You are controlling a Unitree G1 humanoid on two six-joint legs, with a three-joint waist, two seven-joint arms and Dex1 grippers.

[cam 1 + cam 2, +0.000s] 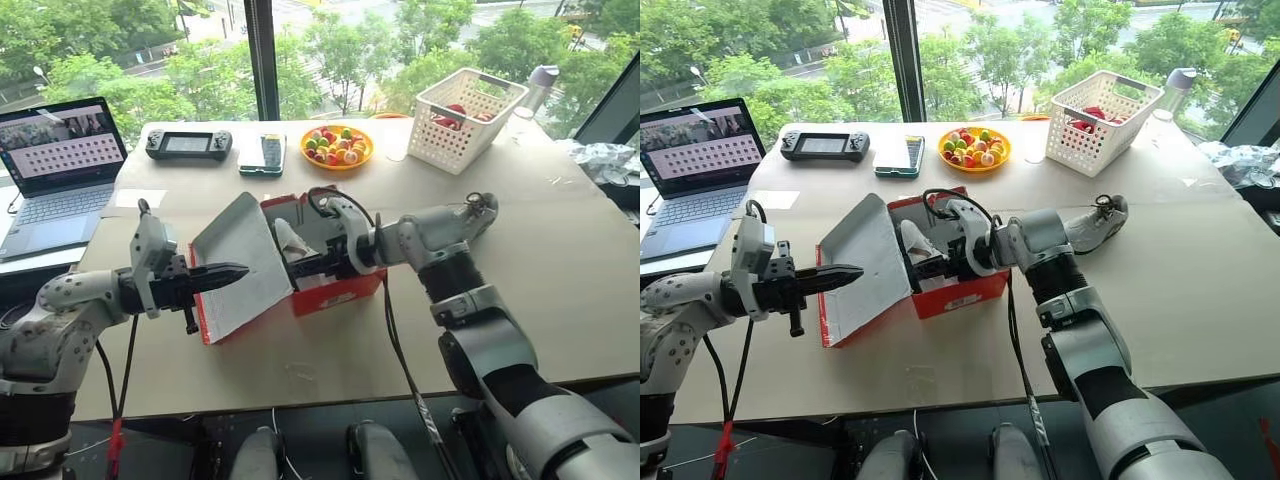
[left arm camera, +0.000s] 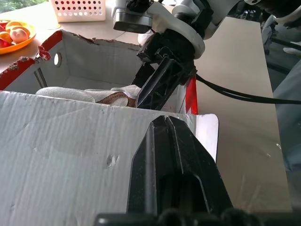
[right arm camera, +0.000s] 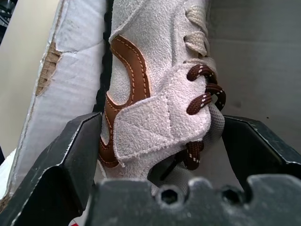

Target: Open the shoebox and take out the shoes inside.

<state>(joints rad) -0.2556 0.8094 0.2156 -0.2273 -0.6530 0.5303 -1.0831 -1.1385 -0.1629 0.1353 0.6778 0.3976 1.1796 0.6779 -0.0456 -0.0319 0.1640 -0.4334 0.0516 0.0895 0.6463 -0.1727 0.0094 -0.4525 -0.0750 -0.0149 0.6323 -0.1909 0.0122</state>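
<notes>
Now right gripper (image 3: 157, 141) straddles boxed shoe (image 3: 155, 94)

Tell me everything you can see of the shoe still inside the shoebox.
The shoe is pale grey-white suede with a curved brown leather stripe stitched in white, cream laces higher up and dark brown laces at the collar. It lies inside the open red shoebox, along the box's grey-white wall. The right gripper reaches into the box, one black finger on either side of the shoe's collar, open and not yet clamped. The left gripper, shut, hovers above the raised lid.
</notes>
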